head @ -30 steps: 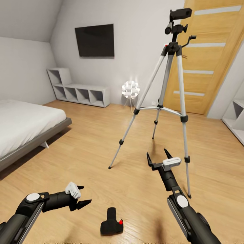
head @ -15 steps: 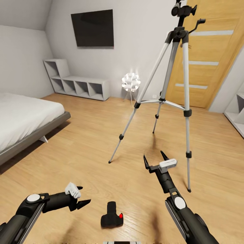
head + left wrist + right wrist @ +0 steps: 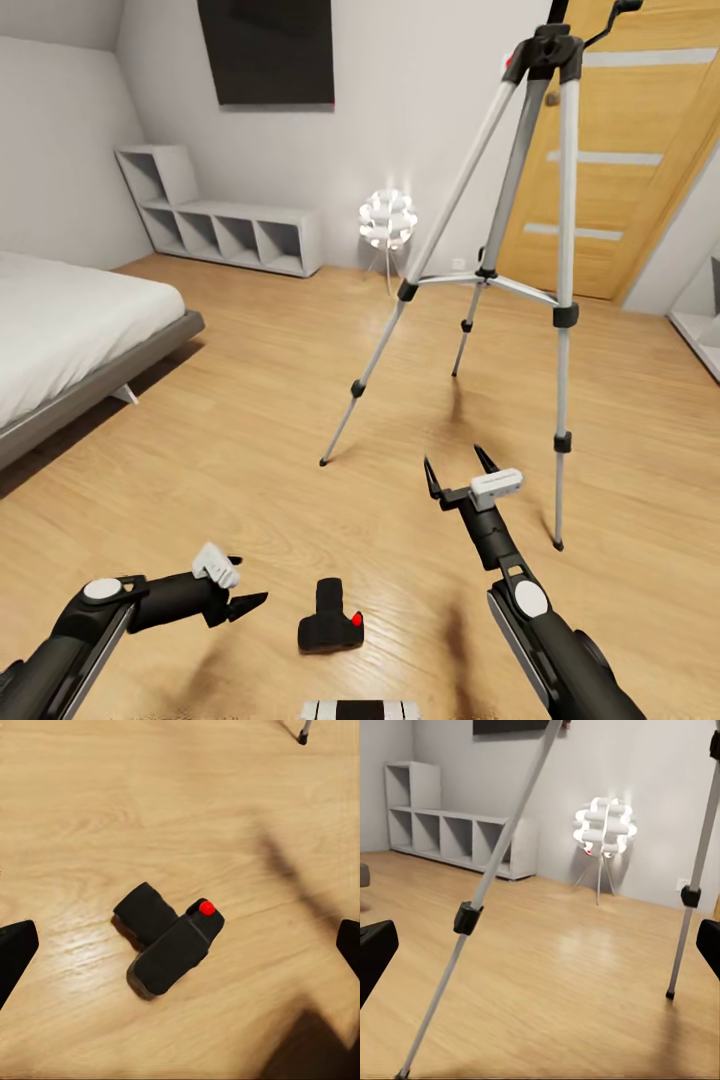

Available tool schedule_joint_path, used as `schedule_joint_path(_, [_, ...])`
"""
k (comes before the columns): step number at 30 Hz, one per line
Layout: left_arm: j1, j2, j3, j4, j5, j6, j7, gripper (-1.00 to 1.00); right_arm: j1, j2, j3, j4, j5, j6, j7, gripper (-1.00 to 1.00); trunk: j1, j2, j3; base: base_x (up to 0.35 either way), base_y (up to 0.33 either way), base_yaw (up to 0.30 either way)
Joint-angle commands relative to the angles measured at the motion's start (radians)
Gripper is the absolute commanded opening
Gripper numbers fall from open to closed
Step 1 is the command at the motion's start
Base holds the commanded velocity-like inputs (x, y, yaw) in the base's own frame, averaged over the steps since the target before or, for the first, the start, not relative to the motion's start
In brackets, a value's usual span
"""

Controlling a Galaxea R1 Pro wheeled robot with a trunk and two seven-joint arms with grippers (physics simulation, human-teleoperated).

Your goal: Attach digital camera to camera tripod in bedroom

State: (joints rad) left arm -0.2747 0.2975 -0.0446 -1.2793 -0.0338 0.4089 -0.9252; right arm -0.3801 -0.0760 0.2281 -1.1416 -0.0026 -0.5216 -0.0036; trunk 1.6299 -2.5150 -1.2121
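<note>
1. Digital camera (image 3: 331, 630) lies on the floor (image 3: 250, 470) near your base; left gripper (image 3: 243, 594) spread wide just beside it, holding nothing. Pinch the lens barrel and it probably rolls out.
2. Right gripper (image 3: 460, 476) open, empty, near a leg of the camera tripod (image 3: 520, 240). Swing wide and you tip it.
</note>
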Motion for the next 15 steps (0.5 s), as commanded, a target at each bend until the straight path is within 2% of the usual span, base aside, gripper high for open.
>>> schedule_joint_path(1, [-0.003,-0.002,0.0,0.006,-0.003,0.004,0.005,1.0,-0.001,-0.001,0.001,0.0,-0.001,-0.002,-0.001,1.0,0.0,-0.001,-0.005,0.0,0.0,0.0])
schedule_joint_path(6, [-0.024,-0.019,-0.001,0.028,-0.003,-0.009,0.042,1.0,-0.022,0.0,0.001,0.0,-0.001,0.011,-0.015,1.0,0.002,-0.002,-0.024,0.0,0.0,0.0])
schedule_joint_path(9, [-0.04,-0.03,-0.001,0.035,-0.003,-0.013,0.052,1.0,-0.043,-0.001,0.001,0.0,-0.001,0.059,-0.035,1.0,0.004,-0.002,-0.036,0.0,0.0,0.0])
schedule_joint_path(14, [-0.082,-0.042,-0.001,0.058,-0.004,-0.016,0.06,1.0,-0.075,0.0,0.001,0.0,-0.001,0.202,-0.074,1.0,0.006,-0.004,-0.055,0.0,0.0,0.0])
schedule_joint_path(15, [-0.13,-0.051,-0.001,0.113,-0.004,-0.017,0.062,1.0,-0.092,-0.001,0.0,0.0,-0.001,0.303,-0.091,1.0,0.007,-0.004,-0.059,0.0,0.0,0.0])
